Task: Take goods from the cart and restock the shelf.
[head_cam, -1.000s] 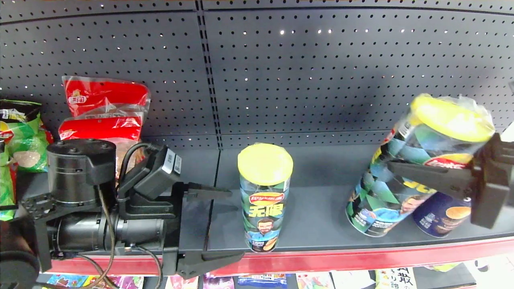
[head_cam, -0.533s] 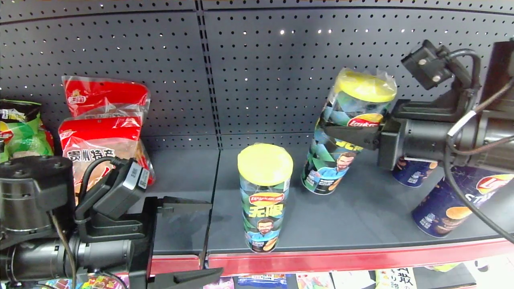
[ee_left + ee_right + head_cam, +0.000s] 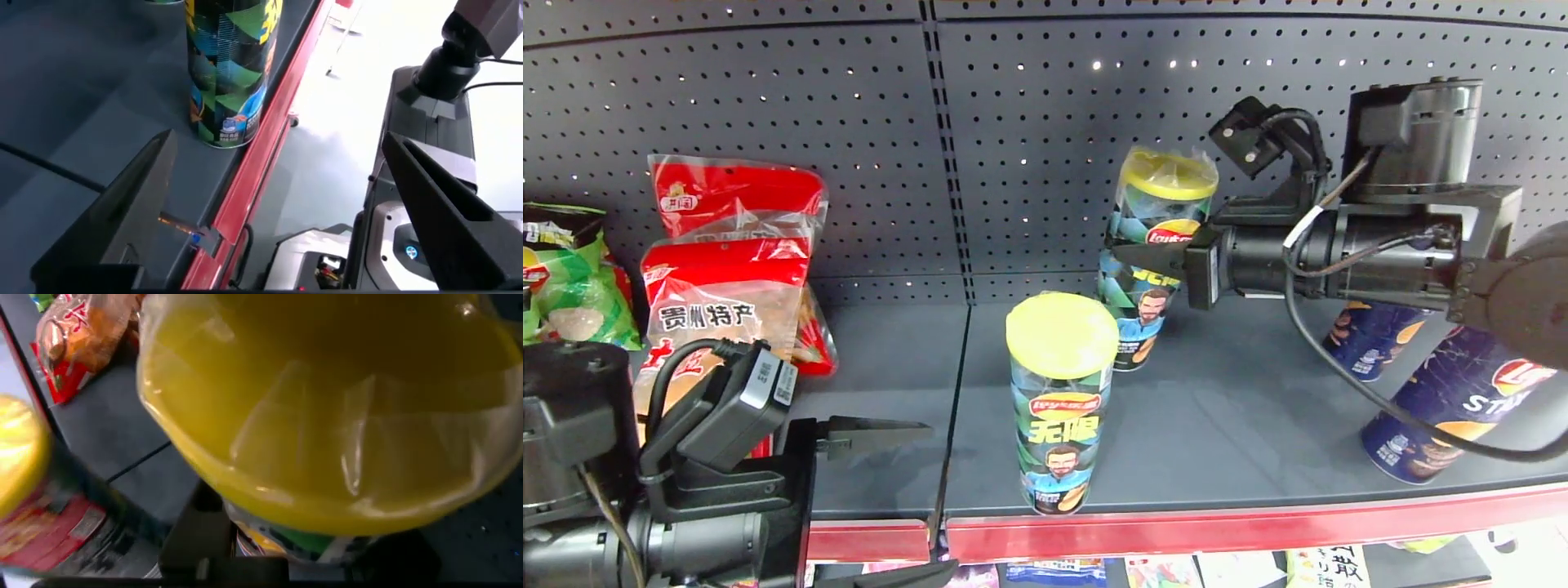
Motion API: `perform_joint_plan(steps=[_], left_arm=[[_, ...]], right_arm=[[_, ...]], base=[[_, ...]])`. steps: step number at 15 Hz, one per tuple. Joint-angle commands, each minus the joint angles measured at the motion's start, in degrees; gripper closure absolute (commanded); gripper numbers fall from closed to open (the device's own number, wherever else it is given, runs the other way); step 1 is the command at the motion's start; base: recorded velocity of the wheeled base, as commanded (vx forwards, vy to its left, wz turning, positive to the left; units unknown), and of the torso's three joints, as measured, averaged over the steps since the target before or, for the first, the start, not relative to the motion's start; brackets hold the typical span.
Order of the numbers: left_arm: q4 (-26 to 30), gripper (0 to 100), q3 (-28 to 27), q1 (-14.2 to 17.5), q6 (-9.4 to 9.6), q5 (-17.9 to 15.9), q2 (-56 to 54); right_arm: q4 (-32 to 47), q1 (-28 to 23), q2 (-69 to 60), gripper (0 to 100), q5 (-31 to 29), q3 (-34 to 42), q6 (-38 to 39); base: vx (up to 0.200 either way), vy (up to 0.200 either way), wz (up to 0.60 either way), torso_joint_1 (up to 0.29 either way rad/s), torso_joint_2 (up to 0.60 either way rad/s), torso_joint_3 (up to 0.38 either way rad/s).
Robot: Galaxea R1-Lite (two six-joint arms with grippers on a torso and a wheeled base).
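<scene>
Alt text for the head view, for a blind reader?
The right gripper holds a yellow-lidded chip can at the back of a shelf, behind a matching can at the front edge. The open left gripper sits low near red snack bags.

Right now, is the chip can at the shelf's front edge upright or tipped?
Upright: the can stands on its base on the shelf, yellow lid on top.

chip can (image 3: 229, 73): upright on shelf (image 3: 82, 98), beside red edge (image 3: 263, 151)
left gripper (image 3: 278, 143): fingers spread, straddling the edge, short of can
</scene>
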Motion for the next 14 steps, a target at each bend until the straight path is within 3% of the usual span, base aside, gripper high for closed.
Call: perform_joint_plan(steps=[1,14], left_arm=[[0.00,0,0.80,0.00,-0.29,0.76,-1.03],[0.00,0,0.88,1.23,-1.08,1.03,-1.12]], right_arm=[[-0.03,0.56,4.47,100,0.10,-3.31,-0.04],[0.05,3.55,11.77,100,0.36,-8.31,0.14]], base=[[0.000,0.000,0.00,0.000,0.00,0.000],[0.000,0.000,0.00,0.000,0.00,0.000]])
